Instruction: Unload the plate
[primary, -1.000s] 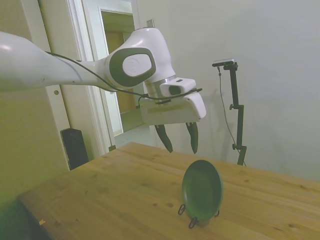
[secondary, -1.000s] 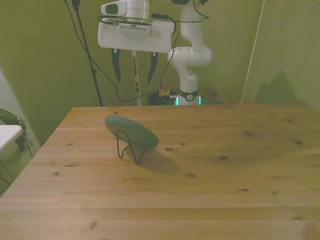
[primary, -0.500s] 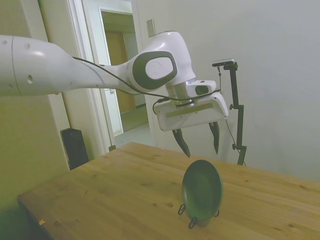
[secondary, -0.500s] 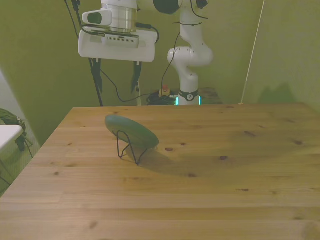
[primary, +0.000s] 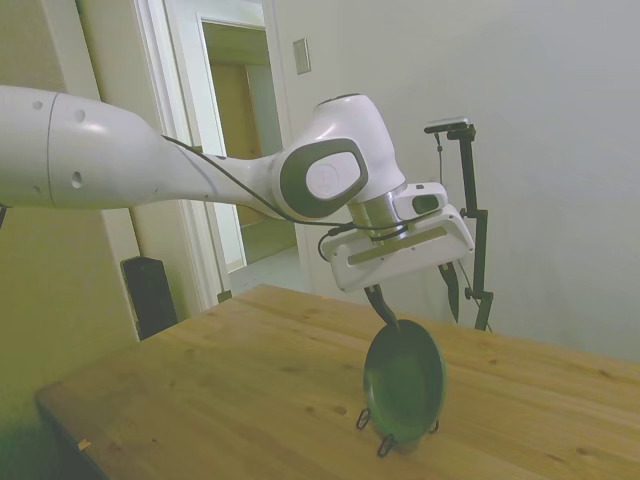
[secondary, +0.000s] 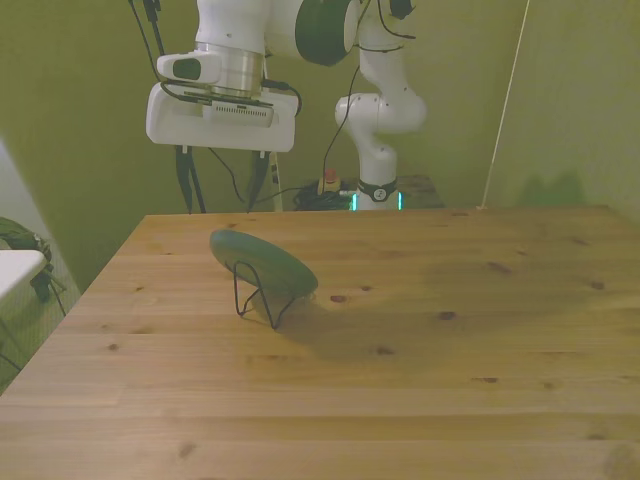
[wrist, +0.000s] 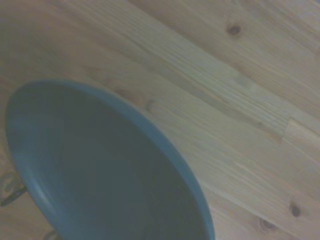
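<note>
Plate on stand, on table

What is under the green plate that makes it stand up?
A thin black wire stand props the plate up on the wooden table. The stand's upper part shows against the plate's back.

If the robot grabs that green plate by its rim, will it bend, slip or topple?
The plate looks rigid, so it probably won't bend. Its smooth surface may slip between narrow jaws. It stands nearly on edge in a thin wire stand, so a sideways nudge would likely tip it out.
</note>
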